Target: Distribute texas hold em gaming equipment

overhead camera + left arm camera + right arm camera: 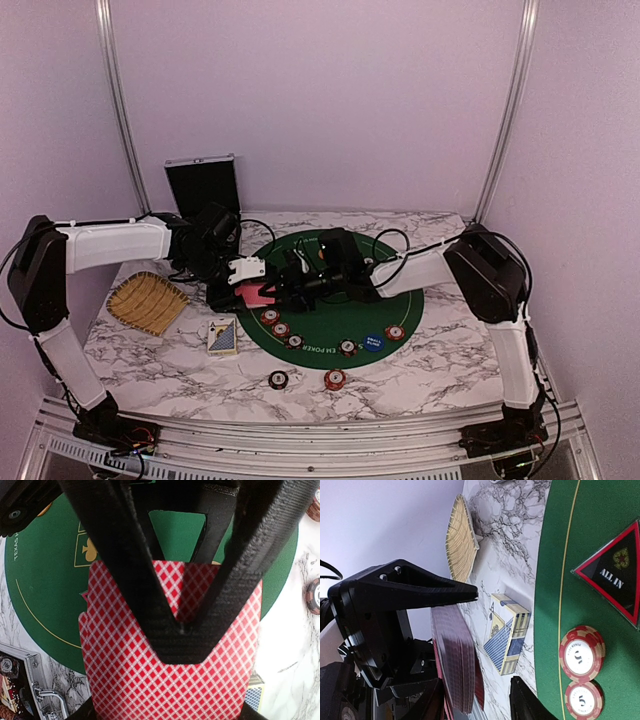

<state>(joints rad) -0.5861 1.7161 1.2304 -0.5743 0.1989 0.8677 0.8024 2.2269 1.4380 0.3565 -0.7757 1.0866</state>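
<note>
Presently, the red-backed deck [150, 680] is off the table, over the left part of the green poker mat [350, 320], clamped across its width by the left gripper [182, 630], whose fingers are pressed against its long side edges.

Handling, as a judgement: the stack is light, and the cards are thin, springy and slick, so they will likely slide on one another and fan out if the squeeze slackens. A single card is best taken by its free edge, away from the clamp.

The right gripper [479, 697] has its fingers apart, straddling the deck's edge; a gap shows on the mat side, and no grip on a card can be confirmed.

Pose: the left arm reaches in low from the left, with its wrist turned so the deck stands on edge. The right arm crosses the mat from the right to meet it. The card box [507, 635] lies just beside the mat's left edge.
</note>
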